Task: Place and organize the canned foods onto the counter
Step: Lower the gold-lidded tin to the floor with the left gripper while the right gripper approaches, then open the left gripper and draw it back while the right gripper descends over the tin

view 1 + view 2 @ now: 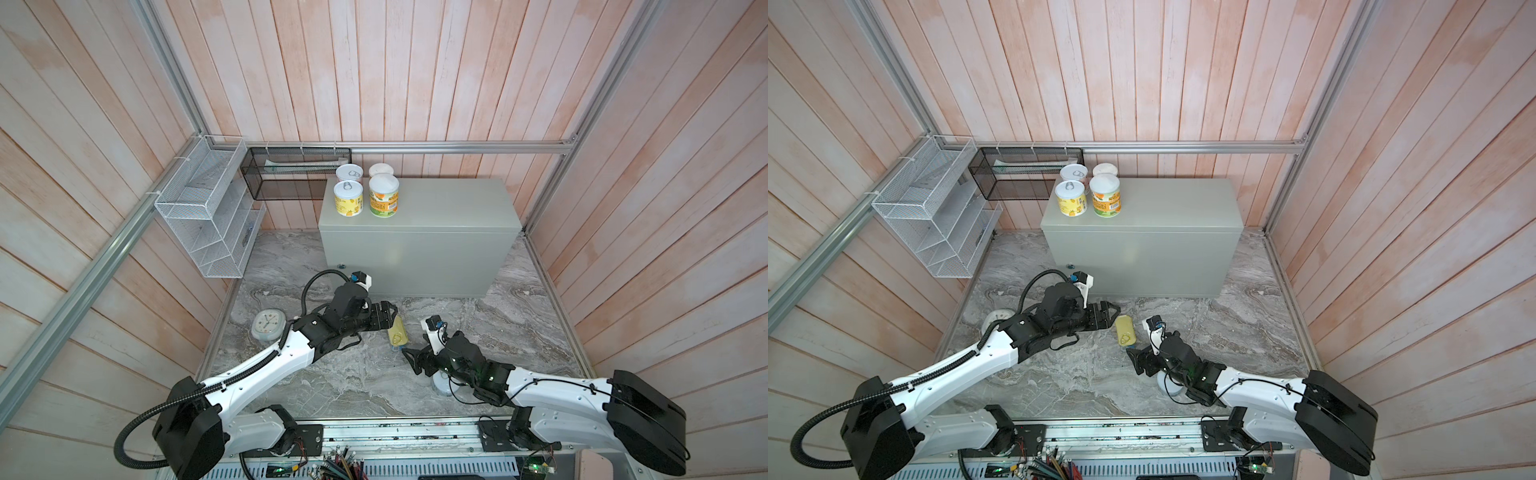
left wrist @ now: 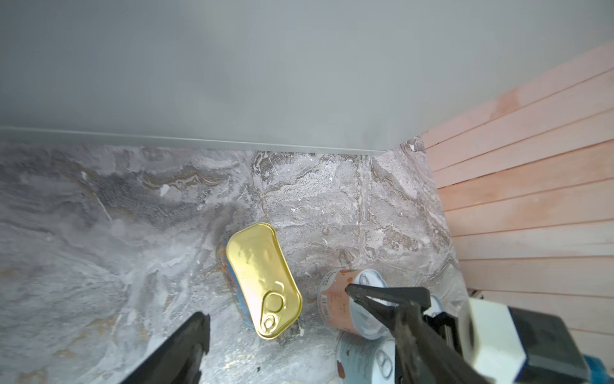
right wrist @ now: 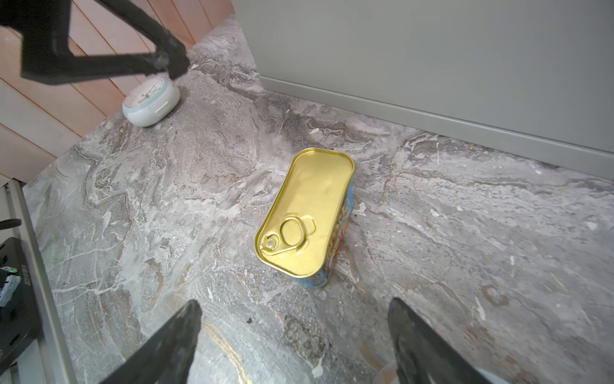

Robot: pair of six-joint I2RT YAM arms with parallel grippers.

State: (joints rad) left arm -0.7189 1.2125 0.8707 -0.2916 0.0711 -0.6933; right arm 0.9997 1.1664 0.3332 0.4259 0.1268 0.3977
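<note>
The grey-green counter (image 1: 451, 203) (image 1: 1177, 203) carries several canned foods at its back left corner, among them a yellow-labelled can (image 1: 348, 199) (image 1: 1071, 201) and an orange-labelled can (image 1: 384, 196) (image 1: 1105, 196). A gold tin (image 1: 398, 331) (image 1: 1125, 330) (image 2: 262, 279) (image 3: 305, 216) lies flat on the marble in front of it. My left gripper (image 1: 388, 318) (image 1: 1111, 313) (image 2: 299, 319) hangs open just left of the tin, holding nothing. Open and empty too, my right gripper (image 1: 411, 361) (image 1: 1136, 359) (image 3: 294, 319) sits just short of the tin. A pink-labelled can (image 2: 334, 306) and a blue-grey can (image 2: 357, 359) lie under the right arm.
A pale-blue clock (image 1: 268, 324) (image 3: 151, 101) rests on the marble at the left, near the left forearm. White (image 1: 208, 216) and black (image 1: 291, 178) wire baskets hang on the walls at the back left. Wooden walls close in both sides.
</note>
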